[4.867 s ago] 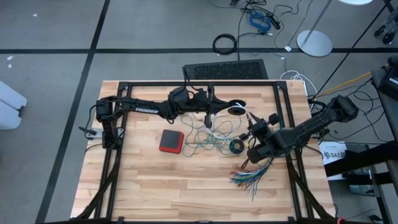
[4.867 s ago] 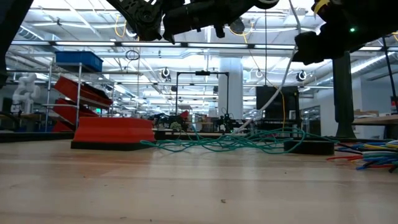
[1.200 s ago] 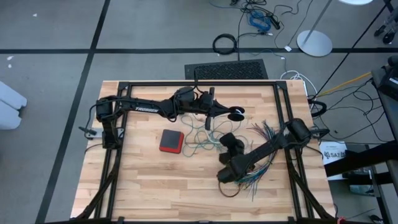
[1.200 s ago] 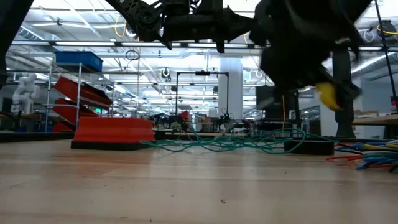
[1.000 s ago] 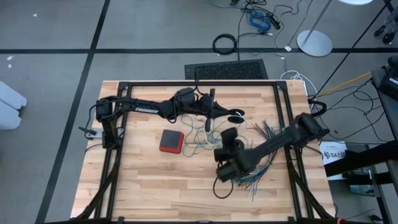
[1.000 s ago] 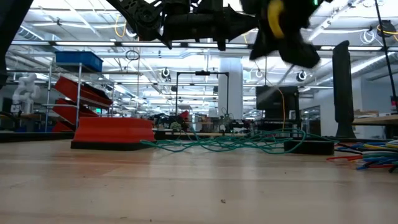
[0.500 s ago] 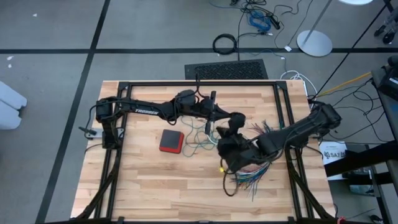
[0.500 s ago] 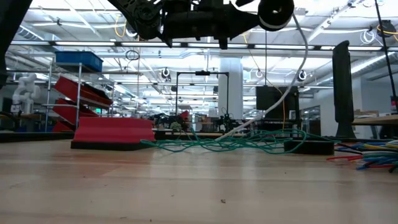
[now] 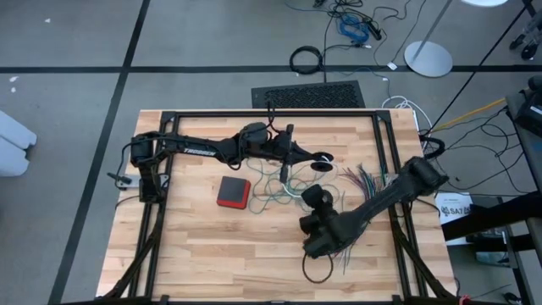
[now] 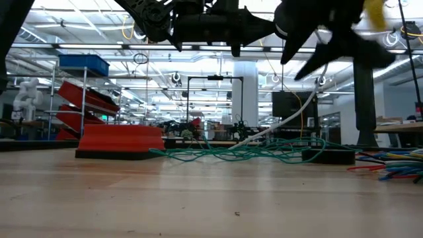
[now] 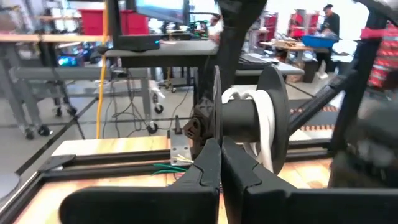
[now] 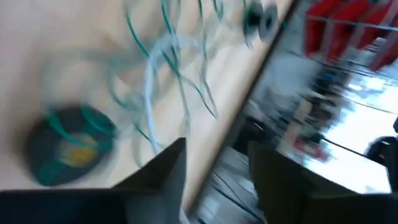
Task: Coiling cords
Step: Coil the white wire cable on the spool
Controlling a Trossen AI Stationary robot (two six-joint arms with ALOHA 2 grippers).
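Two cords lie in play on the light wooden tabletop [image 9: 195,246]. The thin teal-green cord [image 9: 273,193] sprawls in loose loops just below the left gripper [image 9: 285,172], beside one flat red square block [image 9: 233,191]. The white cord [image 10: 291,114] rises from that tangle to a small round black-and-white spool [image 11: 249,121], where about three white turns are wound on the hub, right in front of the left jaws. Those jaws are closed tight together, with the rim of the spool pinched between them.

The right gripper [image 12: 214,168] hangs over the tabletop with its jaws standing apart and empty. Ahead of them lie teal loops and a pale strand, and a small dark ring [image 12: 71,146] wrapped in teal, though the blur makes that ring hard to read. One fanned bundle of multicoloured wires [image 9: 360,180] is partly hidden under the right arm.

In the low view both grippers are cut off at the upper edge, so only dark shapes show.
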